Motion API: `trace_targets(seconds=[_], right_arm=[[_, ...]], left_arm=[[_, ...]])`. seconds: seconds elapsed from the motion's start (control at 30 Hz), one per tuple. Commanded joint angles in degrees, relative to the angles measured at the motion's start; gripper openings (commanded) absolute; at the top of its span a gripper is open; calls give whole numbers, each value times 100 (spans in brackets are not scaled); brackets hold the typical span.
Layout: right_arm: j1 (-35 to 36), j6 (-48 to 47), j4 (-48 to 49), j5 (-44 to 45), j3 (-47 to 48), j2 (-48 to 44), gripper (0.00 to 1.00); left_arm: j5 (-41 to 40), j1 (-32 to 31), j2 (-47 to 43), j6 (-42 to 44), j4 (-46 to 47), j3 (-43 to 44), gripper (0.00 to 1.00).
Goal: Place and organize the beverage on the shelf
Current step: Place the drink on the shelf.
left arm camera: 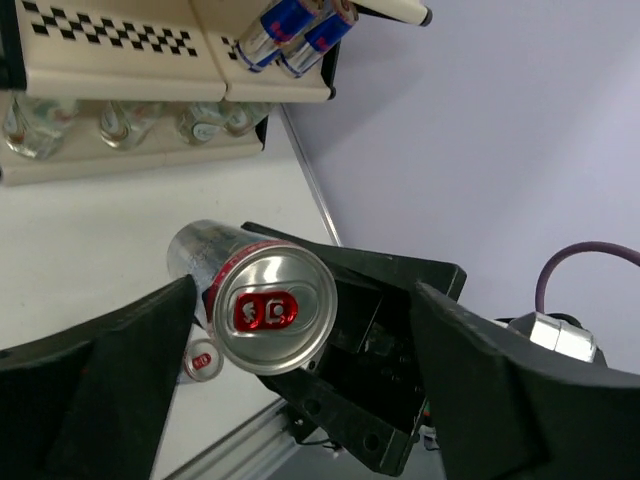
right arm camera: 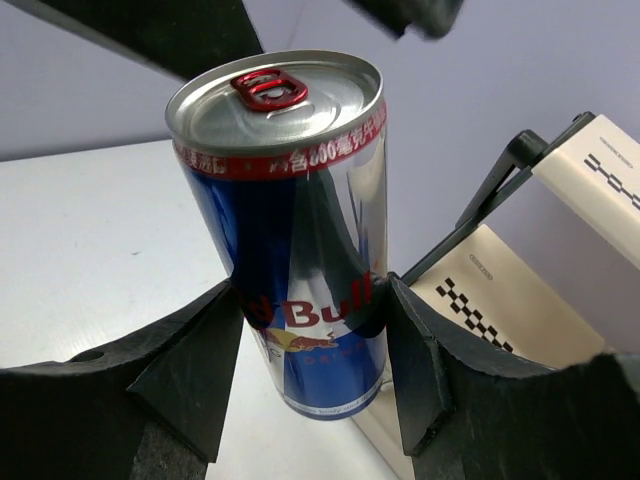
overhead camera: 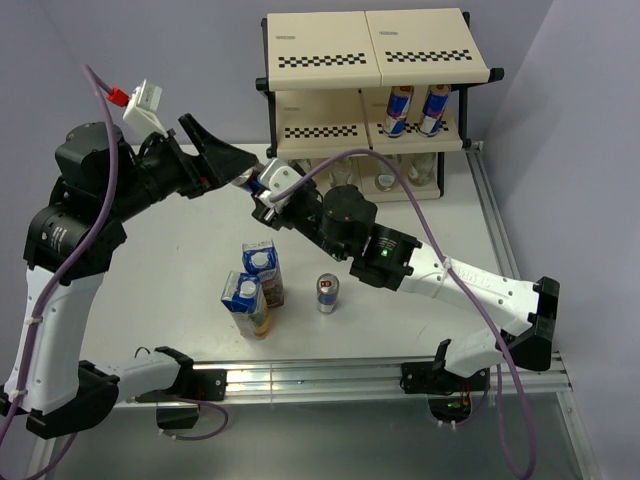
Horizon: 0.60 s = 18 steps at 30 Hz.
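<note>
Right wrist view, can (right arm camera: 290, 180) clamped in right gripper (right arm camera: 312, 300)

The top view looks down over the whole table (overhead camera: 180, 260) from its near edge, shelf (overhead camera: 320, 45) at upper right. Both wrist views sit close on one can (left arm camera: 265, 300) (right arm camera: 285, 230), each also catching the shelf.

Cream-board black-frame shelf (overhead camera: 320, 45) far right on counter (overhead camera: 180, 260). Two blue-silver cans (overhead camera: 400, 110) on middle tier, clear plastic bottles (overhead camera: 385, 180) on bottom. Purple carton (overhead camera: 262, 265), yellow carton (overhead camera: 243, 298) mid-counter; third can (overhead camera: 327, 293) right of them. Fourth can (overhead camera: 262, 180) in right hand (overhead camera: 268, 195), before shelf.
</note>
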Motion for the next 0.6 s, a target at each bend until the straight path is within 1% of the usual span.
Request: trace_targets(seconds=[0.0, 0.1, 0.13, 0.23, 0.3, 0.33, 0.43, 0.47, 0.5, 0.53, 0.57], right_arm=[[31, 54, 680, -9, -26, -282, 0], [-66, 212, 618, -43, -87, -335, 0], [-101, 334, 662, -105, -149, -370, 0], [-206, 467, 961, -106, -465, -572, 0], [-250, 520, 1040, -61, -554, -651, 0], [-277, 581, 1075, -35, -571, -686, 0], [-425, 739, 1224, 123, -772, -783, 0], [-478, 827, 1329, 263, -834, -818, 0], [-557, 906, 1417, 394, -905, -862, 0], [-723, 1142, 1523, 579, -975, -941, 0], [-829, 1301, 1698, 754, -1132, -985, 0]], left_arm=[[9, -24, 28, 72, 577, -15, 99], [-553, -24, -7, 46, 472, 56, 99], [-895, -24, -25, 29, 428, 82, 99], [-1423, -15, -43, -24, 427, 144, 99], [-1496, -15, -25, -16, 418, 188, 100], [-1740, -23, -7, -15, 401, 188, 99], [-2286, -24, -25, 37, 322, 162, 100], [-2583, -24, -42, 63, 304, 109, 100], [-2716, -15, -86, 116, 313, -22, 100], [-2848, -15, -200, 238, 322, -119, 99], [-3154, -15, -270, 309, 357, -224, 100]])
